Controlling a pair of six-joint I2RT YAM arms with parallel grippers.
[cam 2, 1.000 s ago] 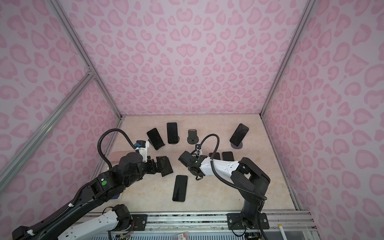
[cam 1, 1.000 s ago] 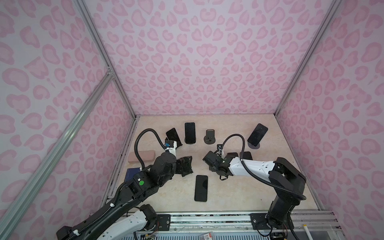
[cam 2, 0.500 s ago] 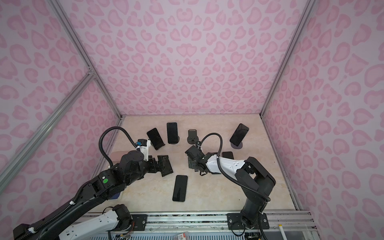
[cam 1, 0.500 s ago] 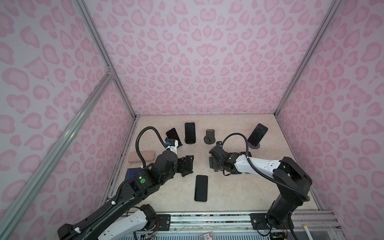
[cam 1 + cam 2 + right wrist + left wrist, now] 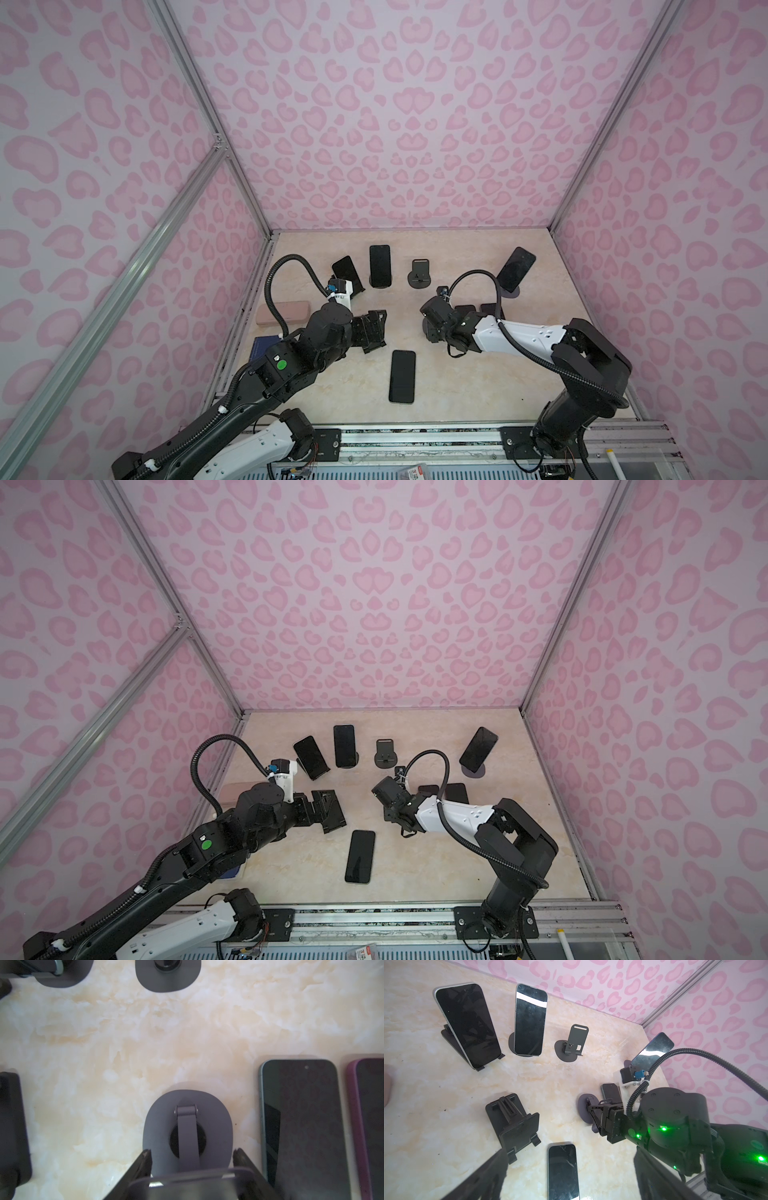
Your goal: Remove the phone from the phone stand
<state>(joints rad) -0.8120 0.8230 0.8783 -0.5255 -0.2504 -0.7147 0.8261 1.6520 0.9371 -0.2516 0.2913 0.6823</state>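
Mid-frame from above, the right claw has just clamped the grey oval-based phone stand; left claw gapes empty.

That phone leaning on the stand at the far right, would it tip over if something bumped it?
Probably yes: the phone perches tilted, high above a small round base, so it looks top-heavy. Its glossy face likely slips in a grip. It should stay stiff, not bend.
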